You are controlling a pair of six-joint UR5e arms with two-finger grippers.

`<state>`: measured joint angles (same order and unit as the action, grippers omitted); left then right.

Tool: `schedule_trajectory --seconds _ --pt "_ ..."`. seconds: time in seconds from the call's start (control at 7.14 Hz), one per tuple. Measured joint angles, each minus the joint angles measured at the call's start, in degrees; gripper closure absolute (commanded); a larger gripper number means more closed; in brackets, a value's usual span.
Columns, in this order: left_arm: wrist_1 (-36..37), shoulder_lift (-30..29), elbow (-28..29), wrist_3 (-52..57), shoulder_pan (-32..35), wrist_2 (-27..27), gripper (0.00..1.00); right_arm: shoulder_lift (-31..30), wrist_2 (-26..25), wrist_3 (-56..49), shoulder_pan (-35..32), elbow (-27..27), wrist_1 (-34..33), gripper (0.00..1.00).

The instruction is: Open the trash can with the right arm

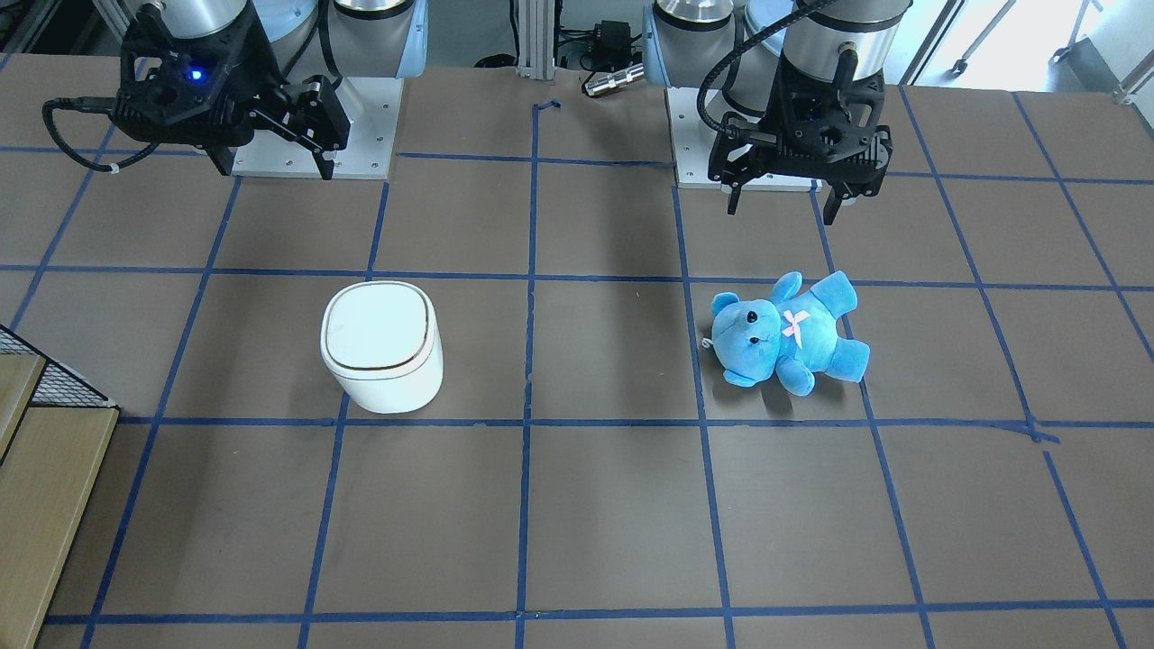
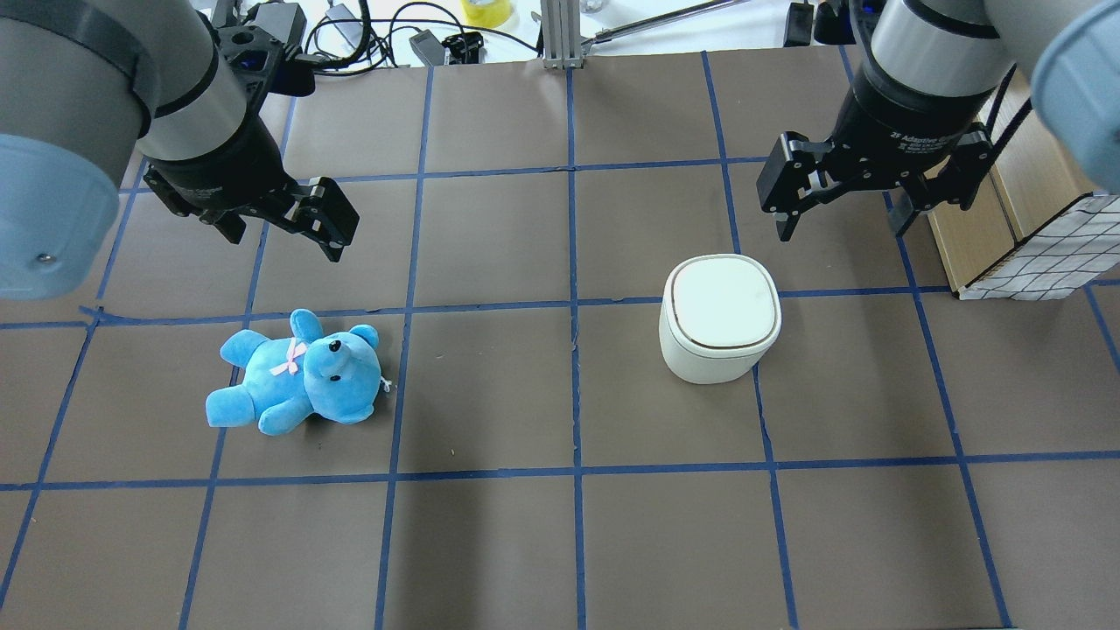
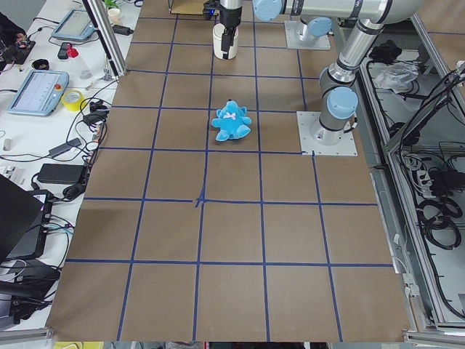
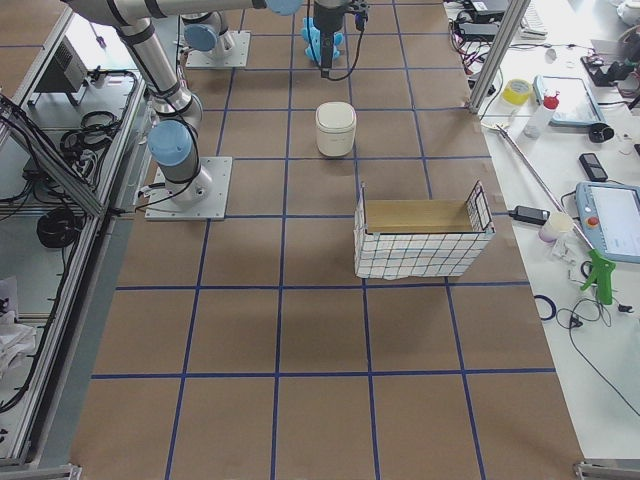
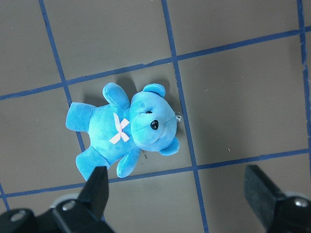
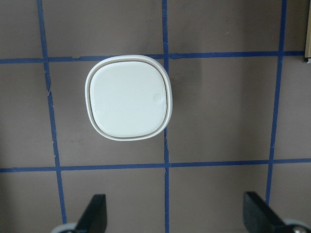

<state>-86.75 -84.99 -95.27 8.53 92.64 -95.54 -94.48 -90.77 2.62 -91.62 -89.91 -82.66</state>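
A white bin (image 2: 719, 337) stands upright on the brown tabletop (image 2: 490, 542) with its flat lid (image 2: 722, 302) shut. It is on the robot's right side of a grid of blue tape (image 2: 573, 394). It sits at a crossing of two tape lines, with its base over one of them. A thin dark seam rings the lid.

The right hand (image 2: 842, 226) hangs in the air above the bin, clear of the lid. Its two fingers (image 6: 95, 213) are spread wide and hold nothing. A blue light (image 1: 192, 74) glows on its black body. Seen from that wrist, the closed lid lies straight below and a little ahead of the fingertips.

On the other side of the tabletop the left hand (image 1: 781, 209) hangs the same way, fingers wide apart and empty. It is above a blue teddy (image 2: 297, 381), which lies on its back with a pale pink bow (image 5: 119, 131) on its chest. The teddy partly covers a tape line and is well apart from the bin.

A wire-mesh crate (image 4: 420, 250) with a tan inside stands on the tabletop's right end. It is near the bin but not touching it. Both arms rise from pale plates bolted along the robot's edge of the tabletop.
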Motion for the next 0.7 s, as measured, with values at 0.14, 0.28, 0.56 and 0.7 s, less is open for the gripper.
schedule_trajectory --seconds 0.14,0.28,0.56,0.7 --pt "0.0 0.0 0.0 0.0 0.0 0.0 0.0 0.0 -0.01 -0.01 0.0 0.0 0.12 0.0" --pt "0.0 0.0 0.0 0.0 0.0 0.0 0.0 -0.01 -0.02 -0.05 -0.01 0.01 0.3 0.0" --pt "0.0 0.0 0.0 0.0 0.0 0.0 0.0 0.01 -0.08 -0.03 -0.05 -0.04 0.44 0.0" --pt "0.0 0.0 0.0 0.0 0.0 0.0 0.0 0.02 -0.12 -0.04 -0.05 -0.04 0.48 0.0"
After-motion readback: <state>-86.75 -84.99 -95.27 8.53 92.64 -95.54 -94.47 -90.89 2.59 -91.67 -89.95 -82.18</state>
